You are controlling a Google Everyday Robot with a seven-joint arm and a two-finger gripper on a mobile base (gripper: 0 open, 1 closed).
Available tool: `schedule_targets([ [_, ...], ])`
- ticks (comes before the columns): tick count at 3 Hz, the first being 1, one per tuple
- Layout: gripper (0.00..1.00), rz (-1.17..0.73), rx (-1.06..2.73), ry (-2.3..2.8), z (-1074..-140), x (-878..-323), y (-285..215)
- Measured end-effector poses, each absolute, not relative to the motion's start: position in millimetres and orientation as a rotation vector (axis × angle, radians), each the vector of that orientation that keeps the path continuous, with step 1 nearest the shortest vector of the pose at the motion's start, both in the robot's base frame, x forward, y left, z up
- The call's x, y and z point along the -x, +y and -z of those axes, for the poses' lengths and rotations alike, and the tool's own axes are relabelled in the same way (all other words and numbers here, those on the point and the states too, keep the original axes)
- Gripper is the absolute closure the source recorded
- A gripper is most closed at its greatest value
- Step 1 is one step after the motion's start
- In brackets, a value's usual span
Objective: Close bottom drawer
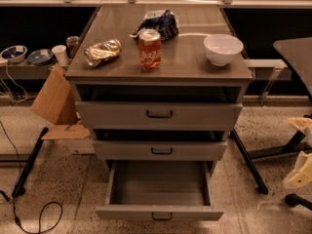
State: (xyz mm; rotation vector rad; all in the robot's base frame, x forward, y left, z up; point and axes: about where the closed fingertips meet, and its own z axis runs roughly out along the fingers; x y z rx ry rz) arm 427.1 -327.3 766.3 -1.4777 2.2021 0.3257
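Observation:
The bottom drawer (160, 212) of the grey cabinet stands pulled far out. Its plain grey box (158, 182) is open to view and holds nothing, and its small dark bar handle (161, 217) faces me at the lower edge. The middle drawer (160, 150) and top drawer (158, 114) above it stick out only a little. My gripper (298, 173), cream-coloured, is at the far right edge of the view, low down near the floor. It is well to the right of the bottom drawer and apart from it.
On the cabinet top stand a red soda can (149, 49), a crushed can (102, 51), a dark chip bag (158, 23) and a white bowl (223, 48). A cardboard piece (54, 101) leans at the left. A black table leg (248, 161) runs at the right.

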Motion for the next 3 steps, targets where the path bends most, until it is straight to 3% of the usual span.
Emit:
schedule_targets([
  [1, 0.0, -0.41, 1.322, 2.28, -687.7, -419.3, -357.3],
  [3, 0.0, -0.545, 1.256, 2.226, -640.2, -422.0, -359.9],
])
